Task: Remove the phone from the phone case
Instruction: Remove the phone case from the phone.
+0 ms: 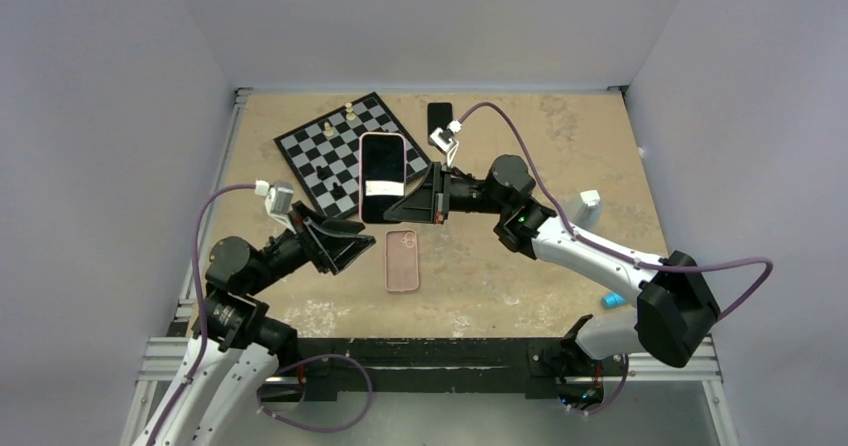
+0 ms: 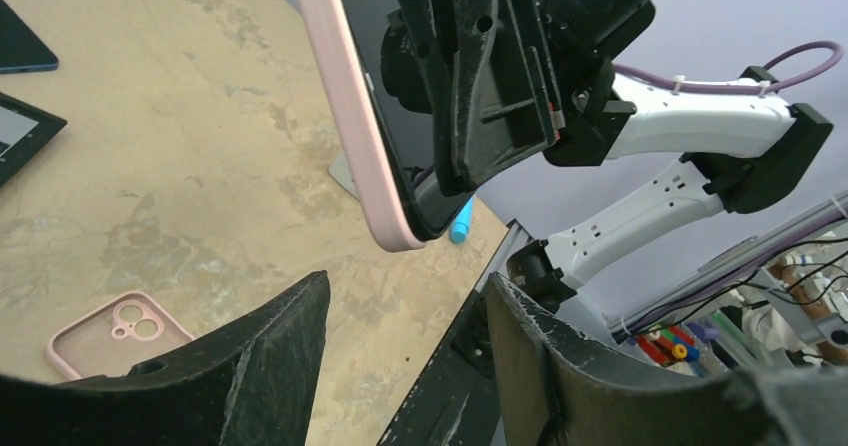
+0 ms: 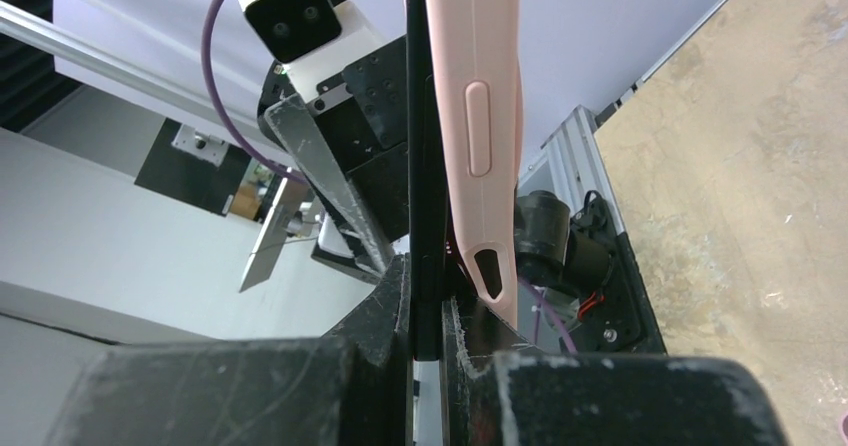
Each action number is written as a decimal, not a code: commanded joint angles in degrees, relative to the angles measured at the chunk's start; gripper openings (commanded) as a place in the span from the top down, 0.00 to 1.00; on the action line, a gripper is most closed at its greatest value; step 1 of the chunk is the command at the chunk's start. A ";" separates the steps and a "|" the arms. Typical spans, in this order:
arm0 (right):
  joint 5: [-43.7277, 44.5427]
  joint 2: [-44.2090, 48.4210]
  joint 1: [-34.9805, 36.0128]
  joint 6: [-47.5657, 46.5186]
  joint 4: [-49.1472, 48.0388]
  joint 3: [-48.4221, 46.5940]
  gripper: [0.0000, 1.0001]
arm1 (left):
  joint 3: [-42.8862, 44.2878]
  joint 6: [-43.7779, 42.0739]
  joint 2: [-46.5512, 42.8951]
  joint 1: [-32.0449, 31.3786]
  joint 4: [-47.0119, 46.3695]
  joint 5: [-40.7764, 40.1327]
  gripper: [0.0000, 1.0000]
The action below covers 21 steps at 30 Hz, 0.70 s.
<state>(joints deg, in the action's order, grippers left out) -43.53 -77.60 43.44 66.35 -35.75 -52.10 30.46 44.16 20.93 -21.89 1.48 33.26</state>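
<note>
My right gripper is clamped on one edge of the phone. It holds the phone off the desk, over the right side of the chessboard, toward the far edge and left of the middle. The pink case wraps it except at the lower end by my right gripper. My left gripper hangs just below and beside it, jaws spread and gripping nothing. An empty case lies flat near the middle of the desk.

I judge the phone stiff, dense and slick, with a glass front, so I don't want to drop it. The case looks like soft rubbery plastic that should flex at a corner. I'd take its free lower corner with the left fingers and peel it back. The right pinch seems to bear on the phone alone, so it shouldn't pin the case.
</note>
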 commanded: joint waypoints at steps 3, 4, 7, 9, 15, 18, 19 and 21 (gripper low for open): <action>-1.08 2.79 -0.07 1.46 -7.07 -0.16 1.00 | 2.67 -3.12 2.19 -0.25 0.57 0.24 0.45; -1.10 2.93 -0.04 1.47 -7.07 -0.07 1.00 | 2.57 -2.67 2.28 -0.26 -0.19 0.02 0.45; -1.05 3.07 -0.04 1.60 -7.26 0.09 1.00 | 2.07 -1.03 3.04 -0.26 -3.95 0.57 0.45; -0.99 3.16 -0.02 1.55 -7.36 0.15 1.00 | 1.86 -0.22 3.56 -0.25 -5.61 1.35 0.44; -1.26 3.24 -0.02 2.32 -8.31 0.29 1.00 | 1.30 0.94 4.14 -0.23 -7.99 0.82 0.47; -1.47 3.57 -0.03 2.72 -8.71 0.48 1.00 | 1.35 0.93 4.51 -0.26 -8.31 0.13 0.55; -1.52 3.67 -0.02 2.92 -8.91 0.58 1.00 | 1.36 0.87 4.63 -0.24 -8.60 0.13 0.57; -1.63 3.77 -0.08 3.58 -9.51 0.73 1.00 | 1.45 0.68 4.86 -0.21 -8.97 0.11 0.59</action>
<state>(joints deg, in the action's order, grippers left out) -44.56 -77.43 43.44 68.60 -38.00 -51.07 30.74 44.53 25.23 -21.89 -3.86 33.89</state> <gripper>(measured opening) 0.073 0.425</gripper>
